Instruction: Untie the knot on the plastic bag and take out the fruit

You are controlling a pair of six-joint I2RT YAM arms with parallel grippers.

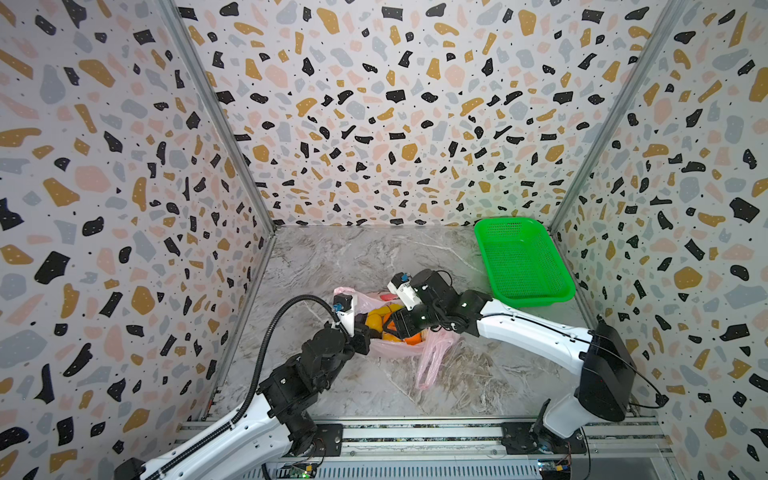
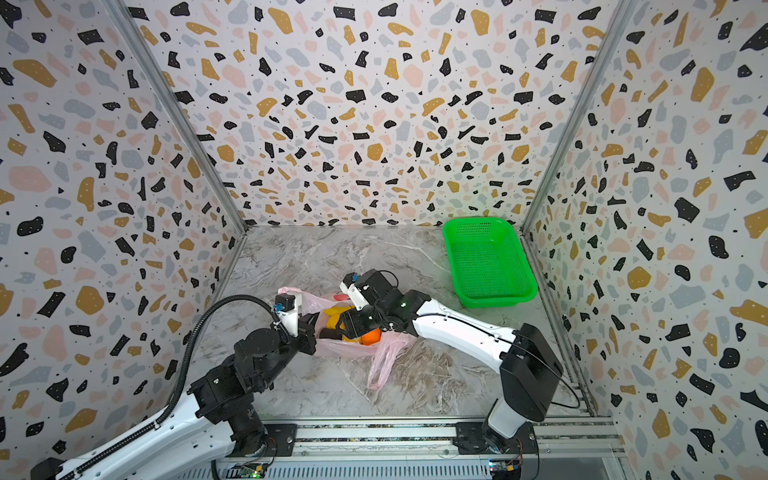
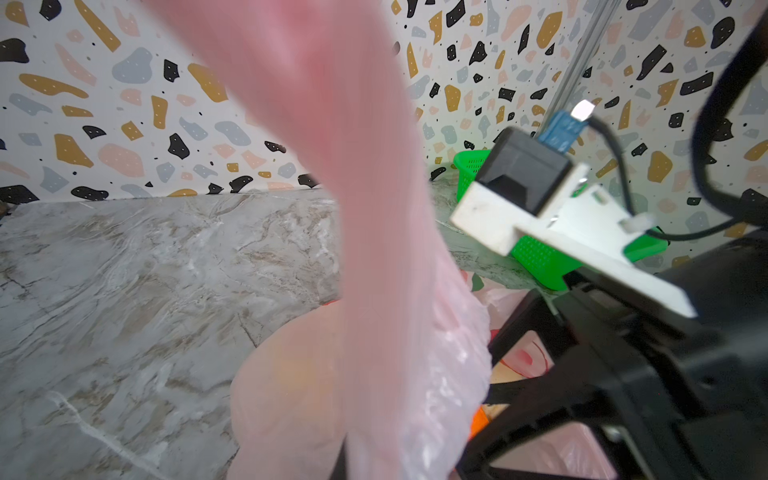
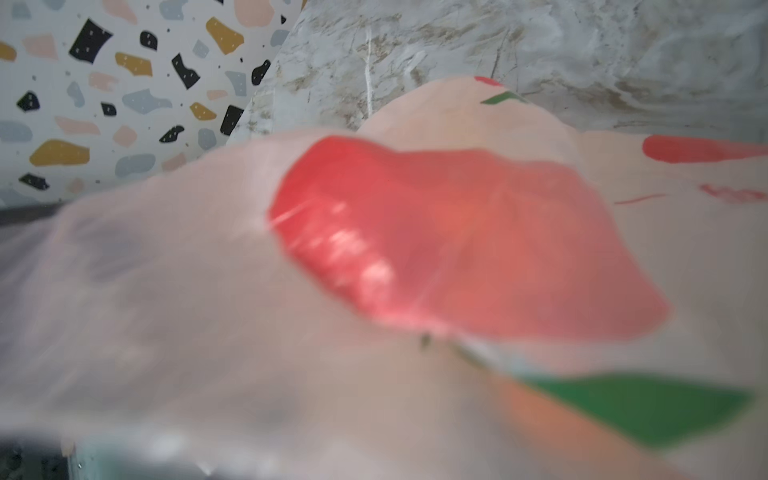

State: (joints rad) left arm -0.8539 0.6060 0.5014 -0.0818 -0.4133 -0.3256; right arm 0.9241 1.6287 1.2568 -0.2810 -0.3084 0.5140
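The marble-patterned table carries two things: the pink plastic bag lies crumpled near its middle, a loose end trailing flat toward the front edge, and a green mesh basket sits well apart in the far right corner

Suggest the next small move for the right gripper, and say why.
Probably close the right gripper on the fruit beneath it: the plastic bag lies open, the left gripper pinches its edge, and the right one sits among the fruit.
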